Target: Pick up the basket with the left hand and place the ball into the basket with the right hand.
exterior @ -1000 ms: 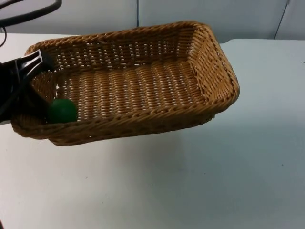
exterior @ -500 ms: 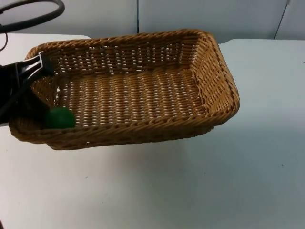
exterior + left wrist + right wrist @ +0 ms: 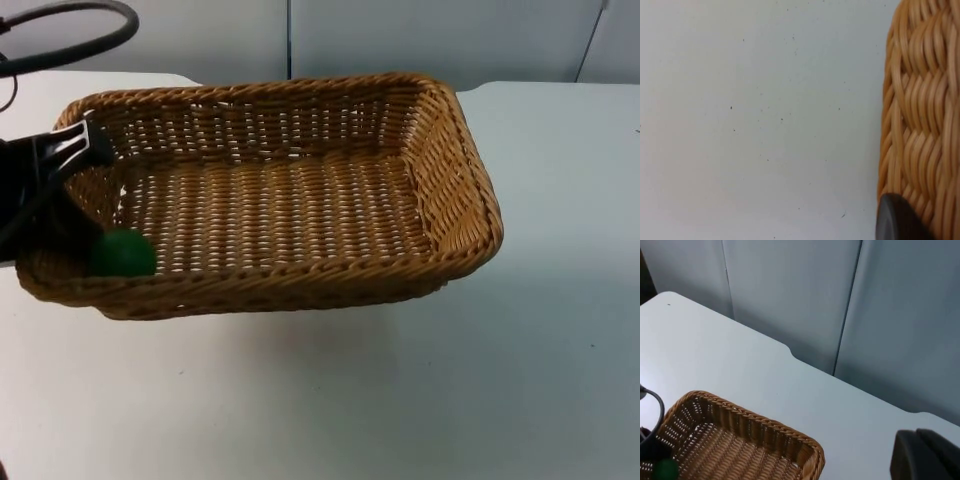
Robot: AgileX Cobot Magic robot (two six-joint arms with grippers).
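Nearest in the top view, bare white table point(image 3: 420, 400) lies in front of the basket point(image 3: 290, 200). The basket is a wide wicker tray held off the table, tilted a little, with a faint shadow under its near wall. A green ball point(image 3: 122, 254) sits inside it, down in the near corner at the left arm's end, against the weave.

At that same short end the left gripper point(image 3: 62, 160) is clamped on the basket's rim, one black finger over the top edge and the arm's dark bulk just outside the wall. From the left wrist the wicker wall point(image 3: 920, 115) runs right beside a black fingertip point(image 3: 897, 220), with speckled table point(image 3: 760, 115) beyond it.

The right gripper point(image 3: 925, 455) hangs high and well apart from the basket, waiting; whether its fingers are open I cannot tell. From there the basket point(image 3: 740, 440) is seen held above the table before the grey partition point(image 3: 840, 300), the ball point(image 3: 665, 469) a green spot in its corner.
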